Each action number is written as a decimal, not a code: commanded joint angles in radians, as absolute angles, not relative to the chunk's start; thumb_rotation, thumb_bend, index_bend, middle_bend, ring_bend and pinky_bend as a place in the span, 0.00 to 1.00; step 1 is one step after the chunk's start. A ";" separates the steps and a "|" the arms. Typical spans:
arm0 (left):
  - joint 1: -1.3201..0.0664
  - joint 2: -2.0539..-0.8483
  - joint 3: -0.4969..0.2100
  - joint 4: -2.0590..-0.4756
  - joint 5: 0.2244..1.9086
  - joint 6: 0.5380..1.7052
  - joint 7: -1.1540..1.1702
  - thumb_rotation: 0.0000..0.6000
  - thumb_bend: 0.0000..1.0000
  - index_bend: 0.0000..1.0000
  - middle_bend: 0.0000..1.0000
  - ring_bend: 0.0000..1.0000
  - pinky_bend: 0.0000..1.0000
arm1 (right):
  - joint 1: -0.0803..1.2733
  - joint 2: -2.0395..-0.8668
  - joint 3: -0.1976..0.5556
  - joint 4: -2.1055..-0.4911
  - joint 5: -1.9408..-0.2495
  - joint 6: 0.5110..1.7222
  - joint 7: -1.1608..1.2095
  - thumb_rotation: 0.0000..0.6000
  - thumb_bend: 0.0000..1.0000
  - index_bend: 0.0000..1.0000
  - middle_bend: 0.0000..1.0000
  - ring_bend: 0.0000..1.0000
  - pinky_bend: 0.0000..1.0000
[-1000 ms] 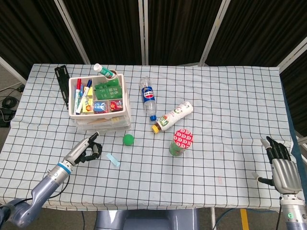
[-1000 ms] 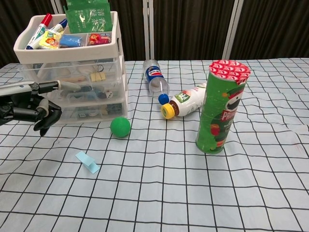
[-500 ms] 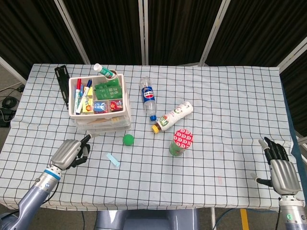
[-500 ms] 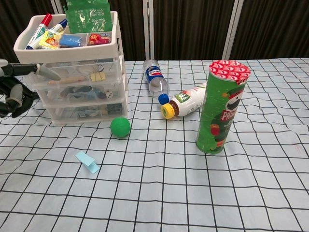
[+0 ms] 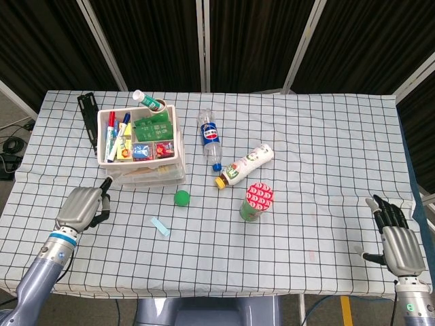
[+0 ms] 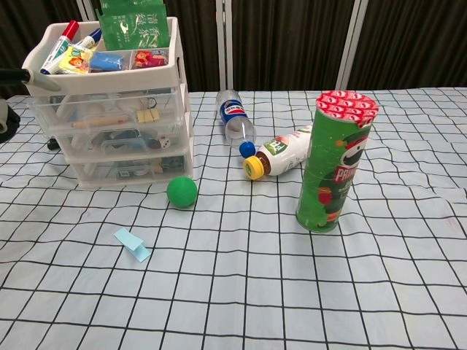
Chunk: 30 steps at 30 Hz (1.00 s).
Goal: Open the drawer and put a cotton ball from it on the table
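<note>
**A:** Left hand (image 5: 83, 208) sat low-left of the drawers (image 5: 146, 171), fingers curled in with nothing in them, off the unit. All drawers looked closed. Couldn't pick out a cotton ball — maybe the small white thing in the middle drawer (image 6: 124, 138), too small to tell.

**B:** My worry was the unit itself. It looked light, so pulling a front with one hand might've dragged the whole stack, and the markers (image 5: 117, 132) on top could've spilled.

**A:** Yep, and the green ball (image 5: 181, 197) sat just in front — a sliding drawer might've knocked it toward the can (image 5: 255, 202).

**B:** Right hand (image 5: 395, 239) was way off at the far edge, fingers apart, empty. No bracing from there.
</note>
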<state>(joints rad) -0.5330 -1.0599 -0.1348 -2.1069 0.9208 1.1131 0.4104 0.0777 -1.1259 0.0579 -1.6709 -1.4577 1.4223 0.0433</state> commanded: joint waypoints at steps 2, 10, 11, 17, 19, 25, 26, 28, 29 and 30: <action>-0.575 -1.054 -0.152 -2.132 0.850 1.103 0.453 1.00 1.00 0.08 0.82 0.78 0.66 | 0.078 -1.126 0.058 -1.671 -1.457 1.422 0.045 1.00 0.04 0.00 0.00 0.00 0.00; -0.618 -1.081 -0.159 -2.117 0.776 1.121 0.489 1.00 1.00 0.09 0.82 0.78 0.66 | 0.078 -1.120 0.060 -1.672 -1.452 1.419 0.056 1.00 0.04 0.00 0.00 0.00 0.00; -0.624 -1.082 -0.159 -2.115 0.764 1.119 0.493 1.00 1.00 0.09 0.82 0.78 0.66 | 0.079 -1.120 0.060 -1.672 -1.451 1.418 0.057 1.00 0.04 0.00 0.00 0.00 0.00; -0.653 -1.098 -0.158 -2.093 0.708 1.111 0.507 1.00 1.00 0.11 0.82 0.78 0.66 | 0.080 -1.119 0.060 -1.671 -1.448 1.413 0.060 1.00 0.04 0.00 0.00 0.00 0.00; -0.660 -1.101 -0.156 -2.090 0.696 1.112 0.510 1.00 1.00 0.13 0.83 0.78 0.66 | 0.081 -1.119 0.060 -1.671 -1.446 1.410 0.061 1.00 0.04 0.00 0.00 0.00 0.00; -0.667 -1.096 -0.148 -2.105 0.695 1.111 0.497 1.00 1.00 0.17 0.82 0.78 0.66 | 0.080 -1.117 0.059 -1.673 -1.447 1.410 0.062 1.00 0.04 0.00 0.00 0.00 0.00; -0.665 -1.093 -0.146 -2.110 0.701 1.109 0.492 1.00 1.00 0.18 0.82 0.78 0.66 | 0.080 -1.117 0.059 -1.673 -1.447 1.410 0.062 1.00 0.04 0.00 0.00 0.00 0.00; -0.663 -1.085 -0.141 -2.120 0.713 1.104 0.480 1.00 1.00 0.19 0.82 0.78 0.66 | 0.080 -1.117 0.059 -1.674 -1.447 1.411 0.061 1.00 0.04 0.00 0.00 0.00 0.00; -0.662 -1.081 -0.139 -2.124 0.718 1.101 0.474 1.00 1.00 0.19 0.83 0.78 0.66 | 0.080 -1.118 0.059 -1.674 -1.447 1.411 0.060 1.00 0.04 0.00 0.00 0.00 0.00; -0.660 -1.075 -0.137 -2.130 0.725 1.097 0.466 1.00 1.00 0.19 0.83 0.78 0.66 | 0.080 -1.118 0.058 -1.674 -1.448 1.410 0.059 1.00 0.04 0.00 0.00 0.00 0.00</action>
<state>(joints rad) -0.6622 -1.0803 -0.1400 -2.1243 0.7193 1.1016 0.4722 0.0802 -1.1181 0.0583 -1.6739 -1.4475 1.4103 0.0588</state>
